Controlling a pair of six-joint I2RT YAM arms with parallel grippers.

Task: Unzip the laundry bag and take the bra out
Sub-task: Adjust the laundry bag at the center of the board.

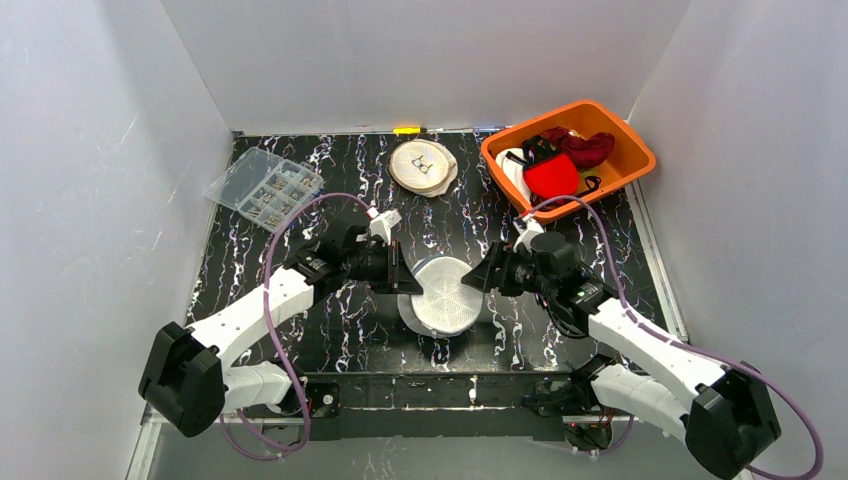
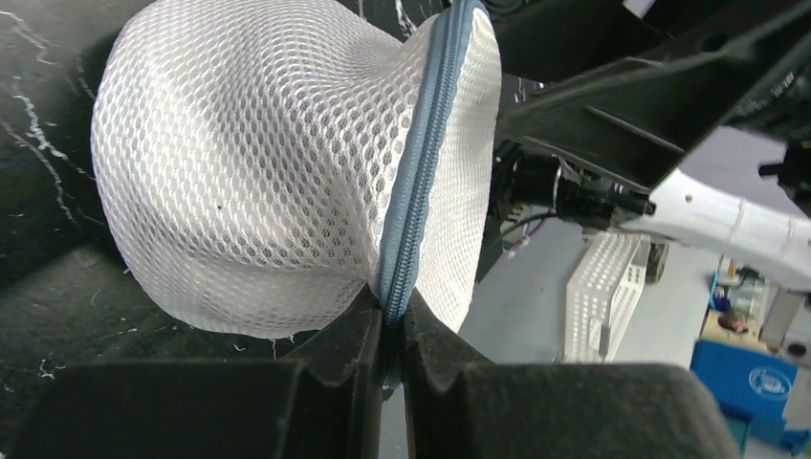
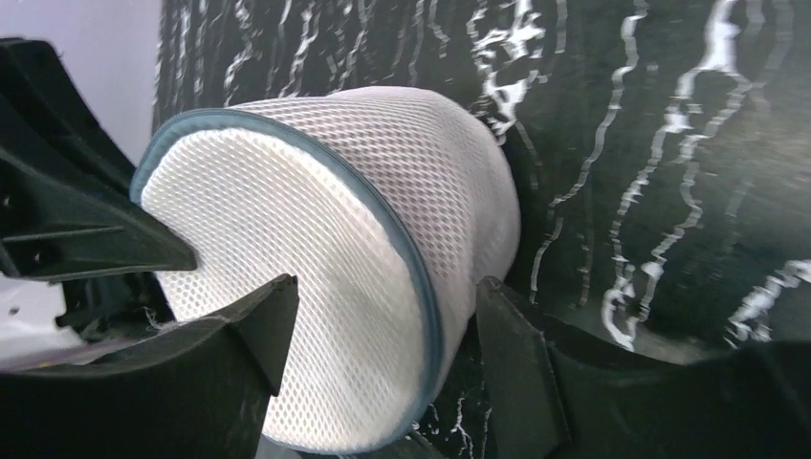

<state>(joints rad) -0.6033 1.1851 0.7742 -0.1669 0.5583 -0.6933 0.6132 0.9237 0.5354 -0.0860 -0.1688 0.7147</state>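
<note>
While zipped shut, laundry bag (image 1: 445, 295); red garments (image 1: 552, 178) in orange bin (image 1: 634, 152).

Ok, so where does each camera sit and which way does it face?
Top: above and behind, looking down on the table; left arm and right arm show.
Left wrist: faces along the left tool, shut on the zipper.
Right wrist: faces the table, right tool straddling the mesh bag.
All three share that bag.

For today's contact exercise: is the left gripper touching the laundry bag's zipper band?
Touching. In the left wrist view the left gripper pinches the zipper band of the laundry bag.
</note>
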